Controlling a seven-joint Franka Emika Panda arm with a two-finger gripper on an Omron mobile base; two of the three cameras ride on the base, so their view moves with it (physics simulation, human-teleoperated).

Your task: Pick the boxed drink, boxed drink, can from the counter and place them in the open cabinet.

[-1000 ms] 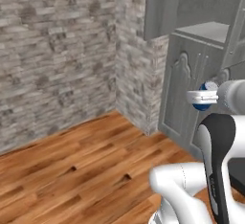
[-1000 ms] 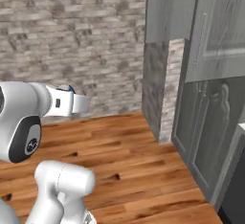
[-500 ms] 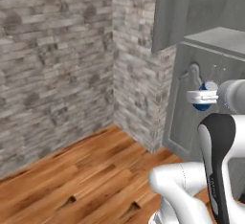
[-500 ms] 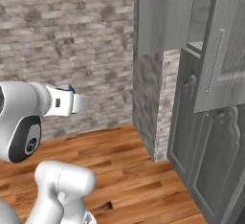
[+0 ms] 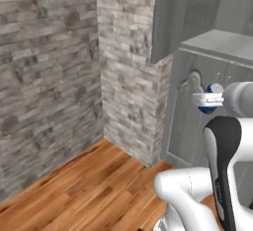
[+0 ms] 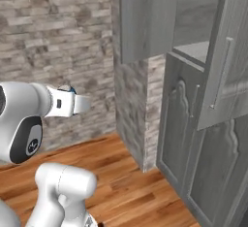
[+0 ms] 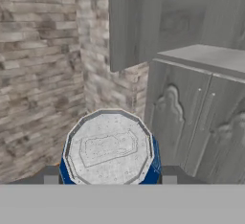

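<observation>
— Progress on the task?

— Midway on one item, by the look of it. Can (image 7: 109,147) carried between the fingers (image 7: 50,180), clamped on both sides, silver top facing the hand camera at 6 o'clock. Same can visible at 3 o'clock in the left base view, at the end of the arm. Not yet placed.

— And the open cabinet (image 7: 201,55)?

— At 2 o'clock in the hand view, near but apart from the can. Shelf niche (image 6: 196,51) above the ornate doors (image 6: 181,124); visible part of the shelf bare, the rest hidden behind the swung door (image 6: 225,61).

— Boxed drinks?

— Cannot tell. Left to do: can onto the shelf, at least.
</observation>
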